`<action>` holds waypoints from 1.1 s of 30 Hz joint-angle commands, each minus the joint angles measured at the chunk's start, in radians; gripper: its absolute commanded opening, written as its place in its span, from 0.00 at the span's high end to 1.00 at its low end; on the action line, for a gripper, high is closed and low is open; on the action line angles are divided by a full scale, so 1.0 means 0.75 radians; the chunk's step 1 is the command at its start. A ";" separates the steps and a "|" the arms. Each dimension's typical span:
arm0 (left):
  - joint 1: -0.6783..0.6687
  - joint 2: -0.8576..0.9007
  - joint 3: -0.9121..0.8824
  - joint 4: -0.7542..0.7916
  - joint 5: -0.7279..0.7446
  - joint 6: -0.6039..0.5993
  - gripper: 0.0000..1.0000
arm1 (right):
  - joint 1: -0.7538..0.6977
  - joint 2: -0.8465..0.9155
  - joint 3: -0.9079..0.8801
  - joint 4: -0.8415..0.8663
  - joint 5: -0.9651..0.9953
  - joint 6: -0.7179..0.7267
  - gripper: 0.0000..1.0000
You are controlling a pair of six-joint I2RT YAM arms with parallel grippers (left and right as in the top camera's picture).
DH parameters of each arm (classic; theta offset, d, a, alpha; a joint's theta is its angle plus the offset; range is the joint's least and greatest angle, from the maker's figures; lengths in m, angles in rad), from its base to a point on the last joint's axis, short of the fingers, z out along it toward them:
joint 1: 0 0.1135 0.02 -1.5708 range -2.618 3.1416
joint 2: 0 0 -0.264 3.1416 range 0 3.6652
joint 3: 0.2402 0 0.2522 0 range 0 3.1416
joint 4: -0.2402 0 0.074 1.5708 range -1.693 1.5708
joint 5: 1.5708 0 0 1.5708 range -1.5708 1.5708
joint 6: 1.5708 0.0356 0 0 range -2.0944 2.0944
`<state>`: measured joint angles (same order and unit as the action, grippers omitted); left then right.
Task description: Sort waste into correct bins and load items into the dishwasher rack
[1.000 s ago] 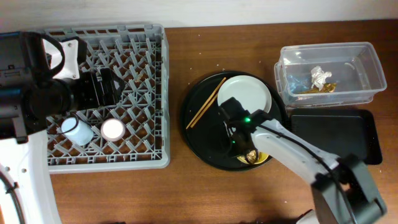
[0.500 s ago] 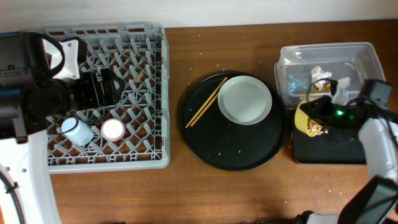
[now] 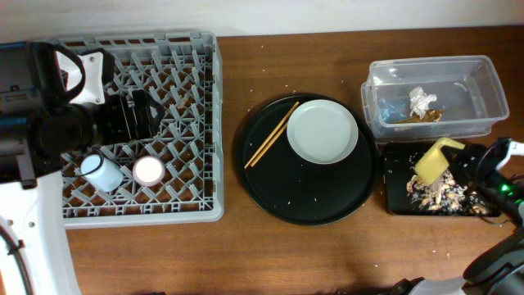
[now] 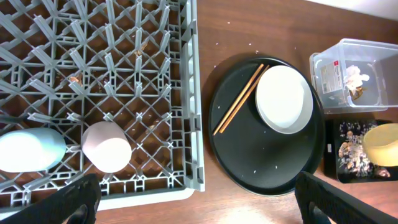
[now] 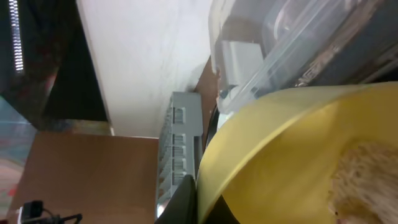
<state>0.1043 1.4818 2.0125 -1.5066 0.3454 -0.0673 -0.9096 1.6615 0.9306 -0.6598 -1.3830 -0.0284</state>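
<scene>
My right gripper [image 3: 460, 166] is shut on the rim of the yellow bowl [image 3: 431, 161], held tilted over the shallow black tray [image 3: 477, 155]. Tan food scraps [image 3: 431, 192] lie scattered in that tray. In the right wrist view a finger [image 5: 208, 198] pinches the bowl [image 5: 292, 143], and some scraps [image 5: 367, 180] cling inside it. The clear tub [image 3: 479, 86] holds white tissue [image 3: 420, 100] and the brown-gold wrapper [image 3: 419, 118]. The grey-green plate [image 3: 322, 131] and chopsticks [image 3: 273, 135] lie on the round black tray. My left gripper [image 3: 141, 115] hangs open above the rack [image 3: 209, 123], which holds the blue cup [image 3: 101, 170] and pink cup [image 3: 149, 170].
The large round black tray [image 3: 307, 197] sits mid-table between the rack and the bins. A few crumbs dot the wood near it. The left wrist view shows the rack [image 4: 186, 93], both cups, the plate [image 4: 284, 99] and the bins at right.
My right arm has carried the yellow bowl from the round tray to the shallow black tray and tipped it. Food scraps now lie in that tray. The left arm has not moved.
</scene>
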 commanded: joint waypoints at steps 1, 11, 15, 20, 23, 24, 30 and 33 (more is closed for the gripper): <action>0.001 -0.003 0.020 0.003 0.019 0.026 0.01 | -0.010 0.008 -0.013 0.013 -0.138 -0.111 0.96; 0.001 -0.003 0.020 0.003 0.019 0.026 0.01 | 0.055 -0.014 -0.004 0.018 -0.127 -0.129 0.96; 0.001 -0.003 0.020 0.003 0.018 0.026 0.01 | 0.137 -0.060 0.018 -0.050 -0.045 -0.084 0.96; 0.001 -0.003 0.020 0.003 0.018 0.026 0.01 | 0.241 -0.159 0.045 -0.209 0.155 -0.026 0.96; 0.001 -0.003 0.020 0.003 0.018 0.026 0.01 | 0.498 -0.363 0.122 -0.384 0.420 -0.106 0.96; 0.001 -0.003 0.020 0.003 0.019 0.026 0.01 | 0.697 -0.456 0.129 -0.386 0.611 -0.071 0.96; 0.001 -0.003 0.020 0.003 0.019 0.026 0.01 | 1.717 -0.369 0.128 -0.300 1.651 0.226 0.95; 0.001 -0.003 0.020 0.005 0.019 0.026 0.01 | 1.956 -0.140 0.128 -0.190 1.772 0.225 0.89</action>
<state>0.1043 1.4818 2.0125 -1.5055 0.3489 -0.0673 0.4747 1.4658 1.0210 -0.8330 -0.2352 0.1127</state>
